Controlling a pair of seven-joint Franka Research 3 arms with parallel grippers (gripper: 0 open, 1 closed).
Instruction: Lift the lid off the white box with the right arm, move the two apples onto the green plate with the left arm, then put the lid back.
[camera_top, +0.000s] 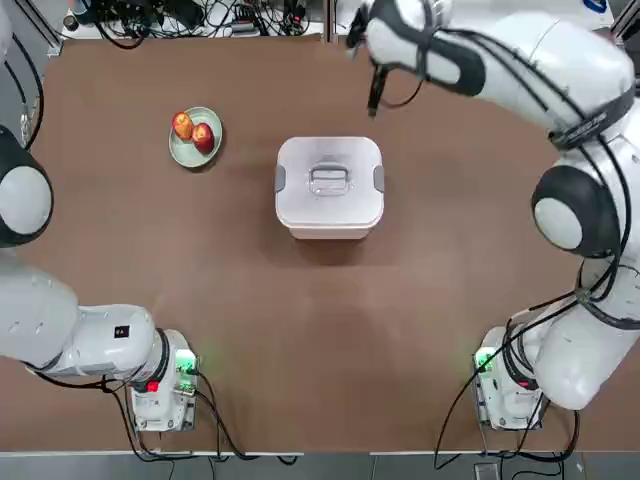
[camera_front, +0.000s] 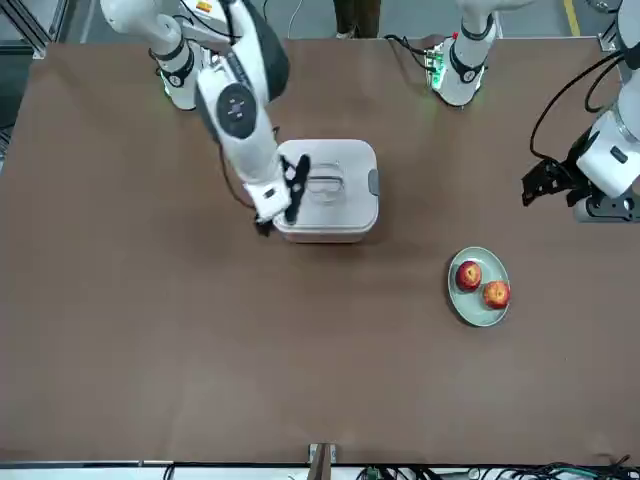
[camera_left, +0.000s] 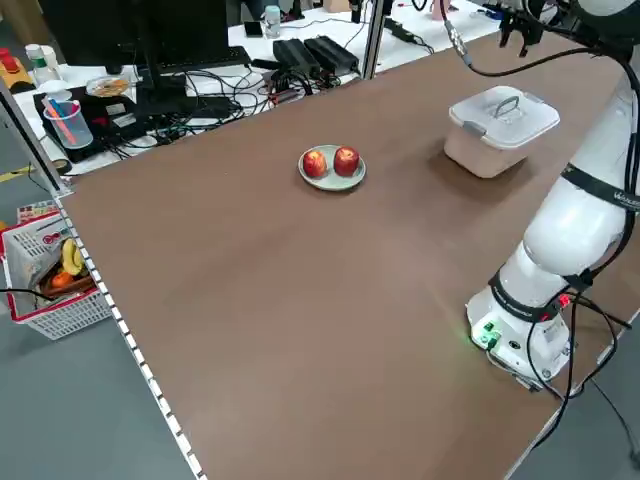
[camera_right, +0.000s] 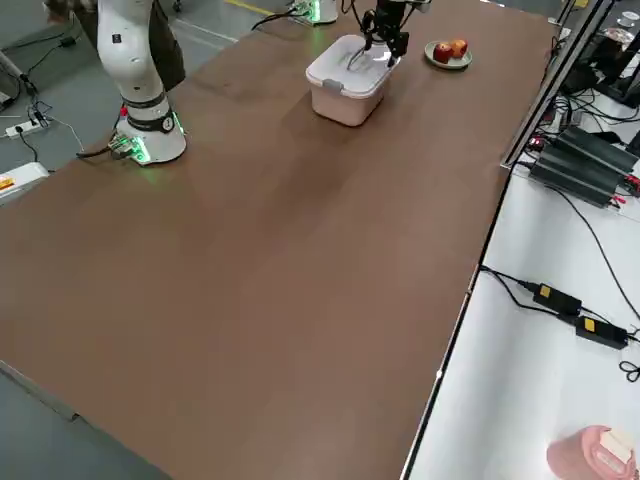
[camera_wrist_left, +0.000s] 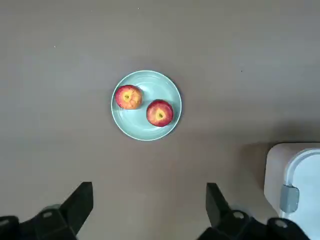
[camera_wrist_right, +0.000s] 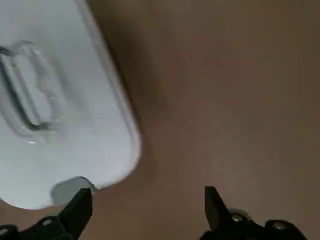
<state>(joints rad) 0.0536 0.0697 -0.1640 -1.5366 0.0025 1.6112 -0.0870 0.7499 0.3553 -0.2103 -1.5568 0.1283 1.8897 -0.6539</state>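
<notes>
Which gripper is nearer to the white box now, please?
Right. The right gripper hovers close by the white box, toward its far right side, jaws open. The left gripper is well off to the box's left, jaws also open.

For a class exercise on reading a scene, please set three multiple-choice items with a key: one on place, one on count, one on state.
1. Where are the apples?
A) On the lid
B) On the green plate
C) Inside the white box

2. How many apples are there?
A) Two
B) Three
C) Four

3. How are the right gripper's jaws?
A) Shut on an apple
B) Shut on the plate
C) Open and empty

Key:
1 B: both apples lie on the green plate.
2 A: the left wrist view shows two.
3 C: the right gripper has only tabletop between its jaws.
</notes>
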